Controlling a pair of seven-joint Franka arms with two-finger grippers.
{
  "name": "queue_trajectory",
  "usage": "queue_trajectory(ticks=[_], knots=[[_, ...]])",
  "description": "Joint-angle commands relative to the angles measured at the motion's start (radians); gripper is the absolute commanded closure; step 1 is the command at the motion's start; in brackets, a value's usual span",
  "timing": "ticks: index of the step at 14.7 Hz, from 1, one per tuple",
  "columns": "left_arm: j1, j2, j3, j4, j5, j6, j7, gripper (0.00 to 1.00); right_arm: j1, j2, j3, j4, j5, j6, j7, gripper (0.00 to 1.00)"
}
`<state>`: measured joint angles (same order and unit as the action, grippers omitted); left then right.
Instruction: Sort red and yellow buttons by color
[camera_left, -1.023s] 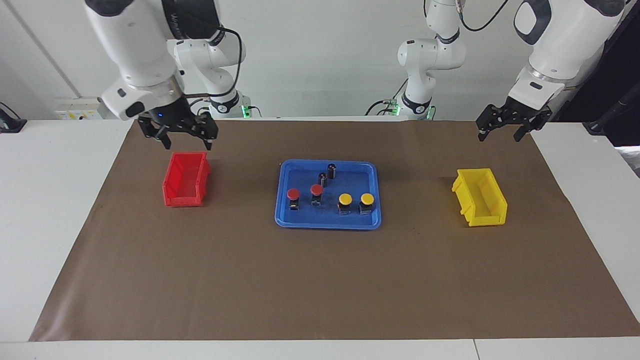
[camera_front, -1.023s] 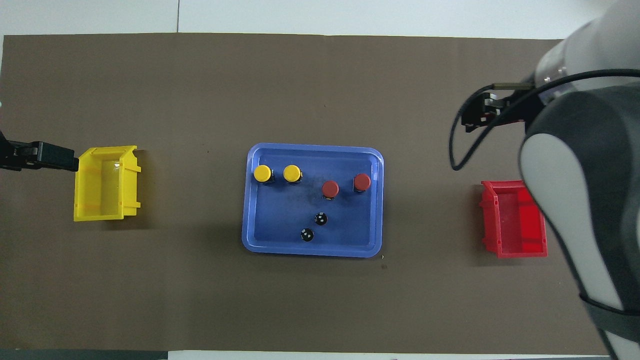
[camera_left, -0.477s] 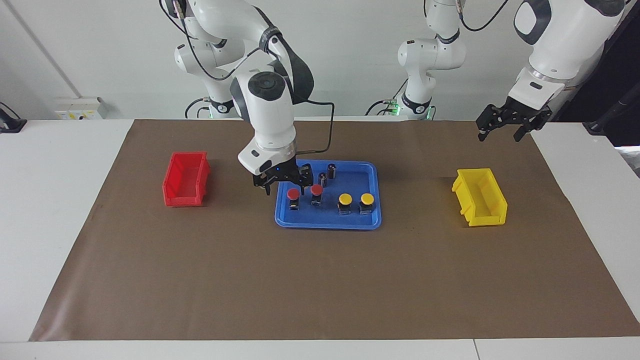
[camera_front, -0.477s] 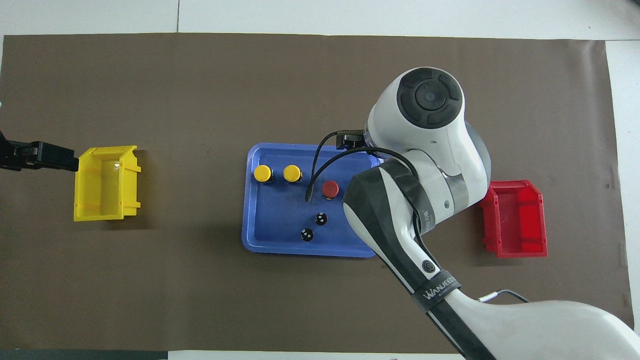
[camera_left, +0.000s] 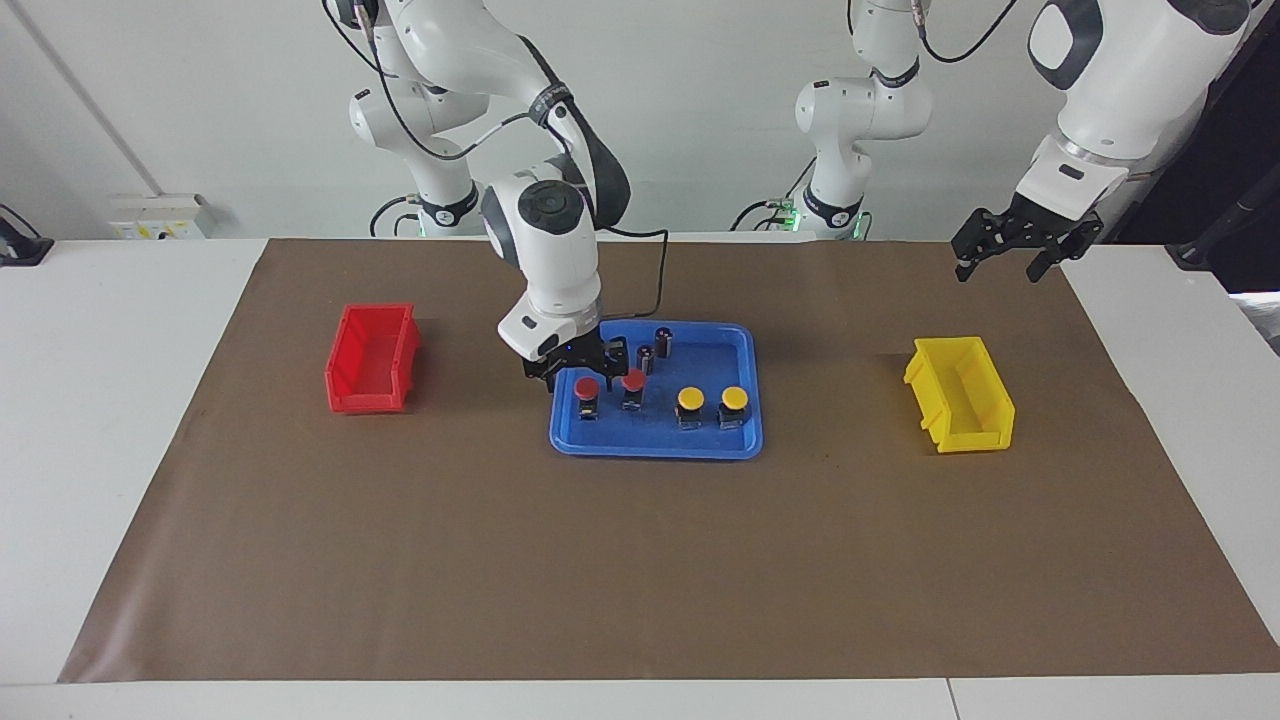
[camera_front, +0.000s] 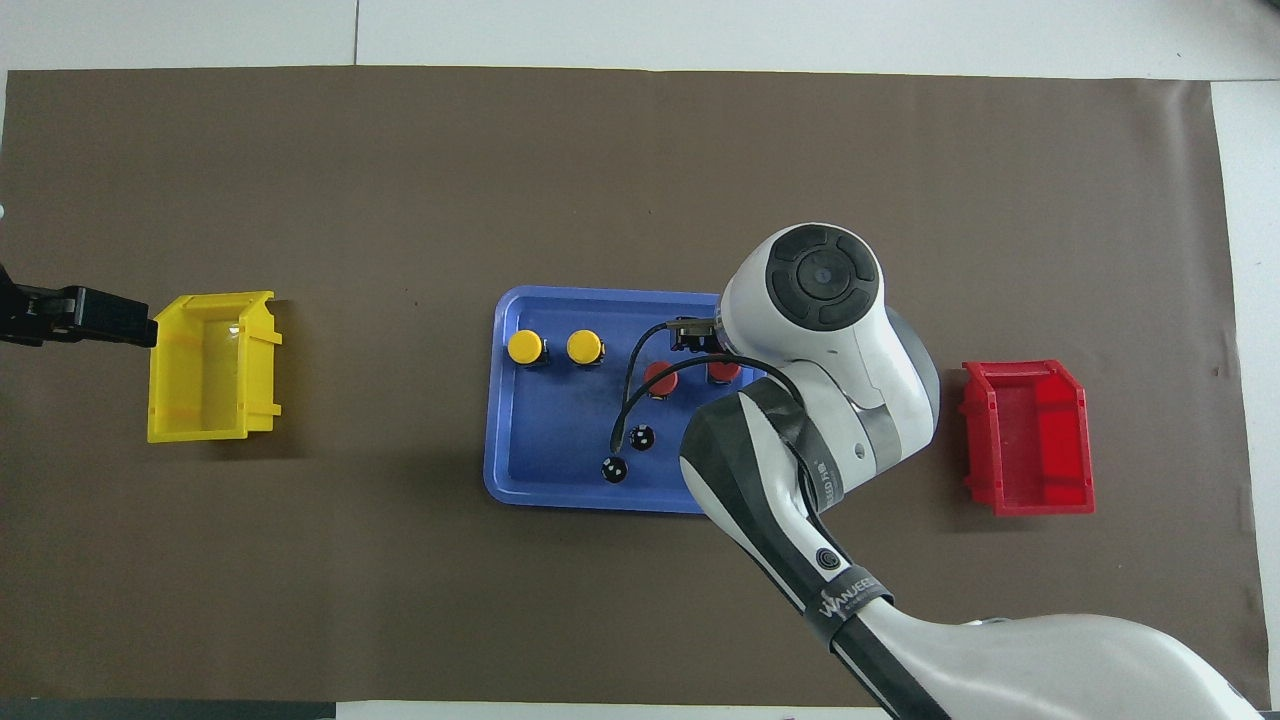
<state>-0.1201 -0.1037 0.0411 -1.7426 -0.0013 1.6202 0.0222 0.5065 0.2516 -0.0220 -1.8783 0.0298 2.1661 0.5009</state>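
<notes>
Two red buttons (camera_left: 587, 386), two yellow buttons (camera_left: 690, 398)

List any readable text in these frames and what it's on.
"WANJEE...", white letters on the black band around the right arm, overhead view; the ending is unclear.
A second white mark on the dark sleeve higher up that arm: too small to read.
Red bin, yellow bin, blue tray, buttons: no text visible.

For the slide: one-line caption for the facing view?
Right gripper above a red button in the blue tray; left gripper waits.
</notes>
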Motion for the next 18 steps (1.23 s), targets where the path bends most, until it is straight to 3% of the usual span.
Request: queue_trajectory(ticks=[1, 13, 18], knots=[[0.02, -0.008, -0.006, 0.003, 0.009, -0.045, 0.007, 0.0, 0.006, -0.031, -0.001, -0.048, 0.036, 0.035, 0.005, 0.15], [0.02, -0.019, -0.007, -0.02, 0.015, -0.019, -0.007, 0.0, 0.012, -0.031, 0.0, -0.104, 0.038, 0.086, -0.005, 0.36], [0.01, -0.033, -0.01, -0.057, 0.015, 0.01, -0.018, 0.0, 0.014, -0.022, 0.0, -0.107, 0.036, 0.093, -0.009, 0.39]])
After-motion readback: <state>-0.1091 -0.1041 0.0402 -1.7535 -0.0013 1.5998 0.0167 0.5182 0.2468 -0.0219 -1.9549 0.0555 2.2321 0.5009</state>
